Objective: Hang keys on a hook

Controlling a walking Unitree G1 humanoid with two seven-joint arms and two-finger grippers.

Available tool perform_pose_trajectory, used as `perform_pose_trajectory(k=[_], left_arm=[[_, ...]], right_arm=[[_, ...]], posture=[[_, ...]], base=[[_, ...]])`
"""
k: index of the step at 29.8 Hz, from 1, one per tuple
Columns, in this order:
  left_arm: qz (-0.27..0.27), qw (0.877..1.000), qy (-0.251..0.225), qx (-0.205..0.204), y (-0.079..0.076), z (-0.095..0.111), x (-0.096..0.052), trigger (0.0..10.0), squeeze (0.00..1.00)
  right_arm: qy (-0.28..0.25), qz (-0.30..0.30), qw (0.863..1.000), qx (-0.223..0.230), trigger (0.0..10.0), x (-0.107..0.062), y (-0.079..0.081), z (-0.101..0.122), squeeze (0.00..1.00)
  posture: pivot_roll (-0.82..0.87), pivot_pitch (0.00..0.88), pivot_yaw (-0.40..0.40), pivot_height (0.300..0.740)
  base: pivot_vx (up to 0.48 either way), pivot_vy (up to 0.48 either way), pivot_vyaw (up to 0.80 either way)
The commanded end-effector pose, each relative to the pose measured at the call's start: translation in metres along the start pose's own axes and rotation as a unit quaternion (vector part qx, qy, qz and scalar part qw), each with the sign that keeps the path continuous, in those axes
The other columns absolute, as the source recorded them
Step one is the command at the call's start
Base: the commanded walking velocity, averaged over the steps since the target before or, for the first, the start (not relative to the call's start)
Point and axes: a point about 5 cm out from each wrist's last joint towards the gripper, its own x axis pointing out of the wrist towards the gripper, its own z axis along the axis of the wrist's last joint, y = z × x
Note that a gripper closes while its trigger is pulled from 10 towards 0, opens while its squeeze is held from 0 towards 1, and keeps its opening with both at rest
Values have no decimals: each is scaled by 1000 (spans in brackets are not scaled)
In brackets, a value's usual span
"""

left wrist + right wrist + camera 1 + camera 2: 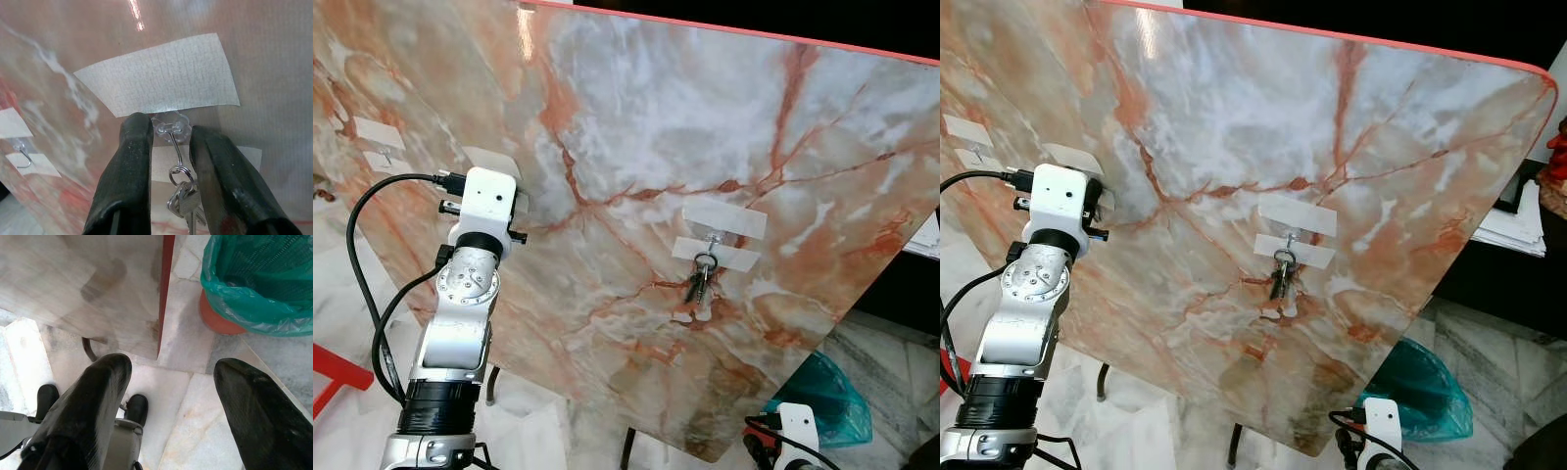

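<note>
A tilted marble board point(636, 127) carries taped clear hooks. My left gripper point(171, 128) is open against the board, its fingers point(134, 147) standing either side of a clear hook point(175, 147). A ring with silver keys point(188, 203) hangs from that hook between the fingers. In the head views the left wrist point(489, 201) hides this hook. Another bunch of keys point(702, 279) hangs on a hook point(713, 240) right of centre. My right gripper point(172, 364) hangs open low over the floor, holding nothing.
An empty hook point(22, 157) sits on the board further left, also seen as taped strips point(380, 142). A bin with a green liner point(822, 397) stands on the tiled floor by the board's lower right corner. Papers point(1513, 225) lie at the right.
</note>
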Motion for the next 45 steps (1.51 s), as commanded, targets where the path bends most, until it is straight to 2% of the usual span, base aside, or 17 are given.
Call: perform_pose_trajectory(k=[1, 7, 10, 14, 22, 33, 45], left_arm=[[0, 991, -132, 8, 5, 58, 5, 10000, 0], [-11, 990, -138, 10, 3, 57, 2, 10000, 0], [-15, 993, -117, 7, 1, 45, -3, 10000, 0], [-19, 993, -116, 7, -1, 44, -5, 10000, 0], [7, 992, -127, 1, 10, 49, 0, 10000, 0], [13, 994, -111, 7, 13, 37, -6, 10000, 0], [51, 982, -180, -10, 23, 56, -12, 10000, 0]], right_arm=[[-1, -3, 1000, 5, 10000, -1, -2, -1, 0], [-1, -3, 1000, 3, 10000, -1, -2, -1, 0], [0, -1, 1000, -1, 10000, -1, -2, -1, 0], [0, -1, 1000, -1, 10000, -1, -2, 0, 0], [-1, -1, 1000, -2, 10000, -1, -2, 0, 0], [0, -1, 1000, -3, 10000, -1, -3, 0, 0], [-1, -1, 1000, -4, 10000, -1, -3, 0, 0]], posture=[[59, 19, -60, 740], [60, 18, -60, 740], [58, 20, -60, 740], [59, 19, -62, 740], [57, 19, -61, 740], [58, 18, -63, 740], [58, 11, -63, 740]], base=[[0, 0, 0], [0, 0, 0], [0, 0, 0], [0, 0, 0], [0, 0, 0], [0, 0, 0], [0, 0, 0]])
